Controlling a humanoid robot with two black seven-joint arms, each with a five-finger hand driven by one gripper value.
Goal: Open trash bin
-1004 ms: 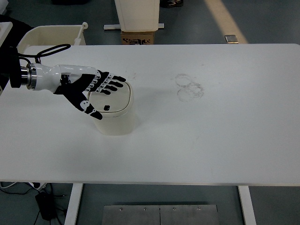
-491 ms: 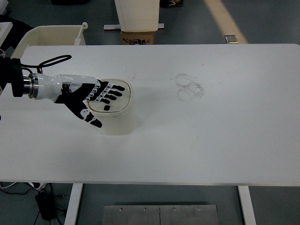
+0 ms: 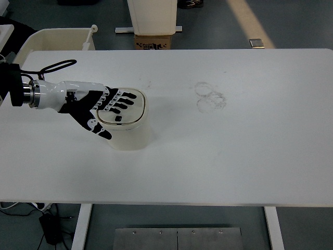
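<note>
A small white trash bin (image 3: 130, 131) stands on the white table (image 3: 218, 151), left of centre. Its flat lid (image 3: 129, 113) is down and has a small dark button near its front. My left hand (image 3: 106, 107) comes in from the left edge. It lies flat over the lid's left half with fingers spread, fingertips (image 3: 130, 100) on the lid's top and the thumb hanging down by the bin's left side. It grasps nothing. The right arm is out of view.
Faint ring marks (image 3: 209, 96) show on the table right of the bin. A cream tub (image 3: 60, 39) stands beyond the far left corner. A white pedestal (image 3: 154, 15) and a cardboard box (image 3: 152, 41) stand behind the far edge.
My left hand came down onto the lid and shifted slightly left. The lid stayed flat and closed.
</note>
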